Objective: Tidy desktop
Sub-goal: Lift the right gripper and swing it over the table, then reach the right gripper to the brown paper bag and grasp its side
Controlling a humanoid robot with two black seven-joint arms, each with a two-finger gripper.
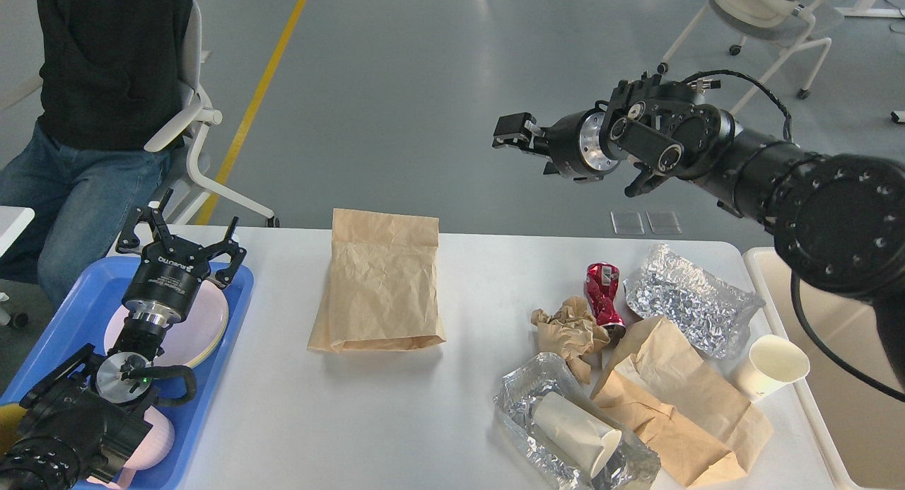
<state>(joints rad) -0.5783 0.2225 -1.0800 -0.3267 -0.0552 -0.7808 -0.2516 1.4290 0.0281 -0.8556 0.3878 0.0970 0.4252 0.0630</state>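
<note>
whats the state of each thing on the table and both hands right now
left hand: open, empty, above the blue tray
right hand: raised beyond the desktop, open or shut unclear
red can: crushed
upright paper cup: empty
other paper cup: on its side in the foil tray
middle paper bag: lying flat
brown paper wad: crumpled

Left gripper [178, 246]: white lettering on its black body, upside down and too small to read. Crushed red can [603, 293]: white print, illegible.
</note>
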